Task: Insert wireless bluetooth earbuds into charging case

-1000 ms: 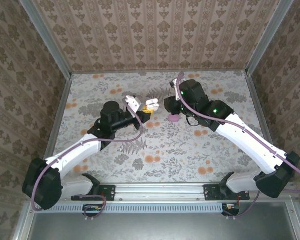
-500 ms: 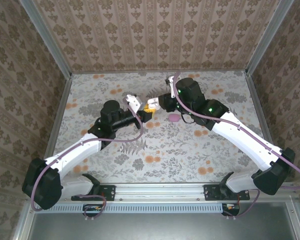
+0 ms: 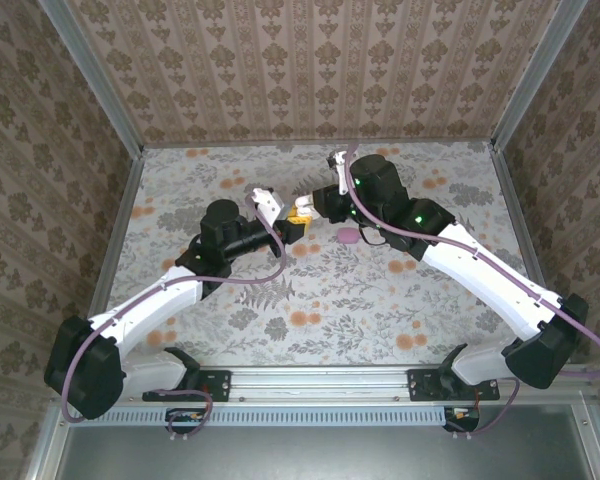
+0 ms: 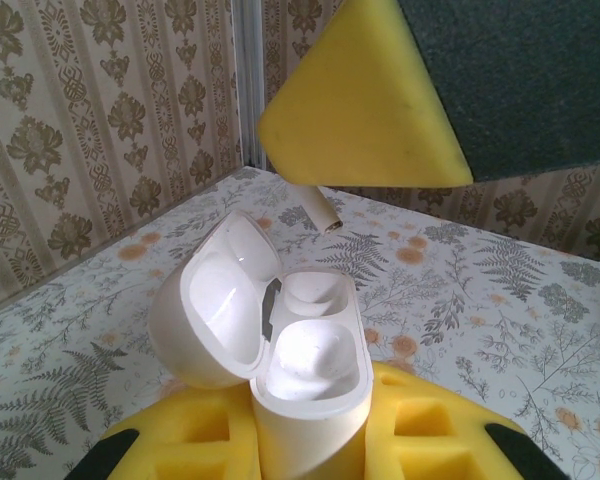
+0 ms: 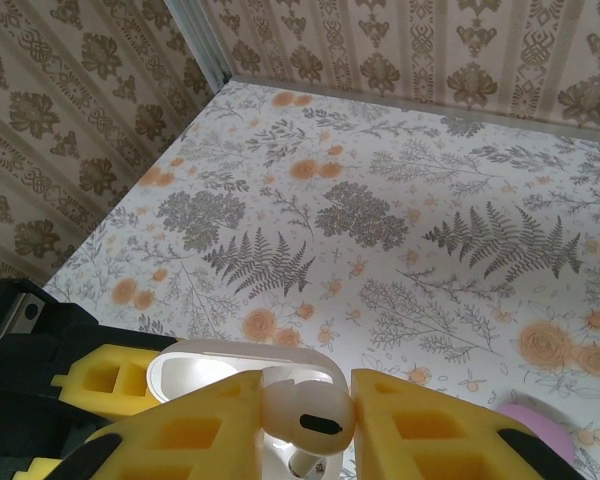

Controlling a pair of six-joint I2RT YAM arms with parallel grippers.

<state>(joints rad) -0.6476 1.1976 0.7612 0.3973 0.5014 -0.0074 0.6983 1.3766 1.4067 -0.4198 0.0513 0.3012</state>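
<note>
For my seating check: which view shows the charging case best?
Left wrist: the charging case, lid open, both wells facing the camera. Right wrist catches part of it behind the earbud; top external, a white speck.

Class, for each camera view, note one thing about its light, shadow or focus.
Top view: even light, only faint shadows on the table. Left wrist view: the white case is bright inside, with little contrast. Right wrist view: the near earbud looks slightly soft, while the table pattern behind it is crisp.
</note>
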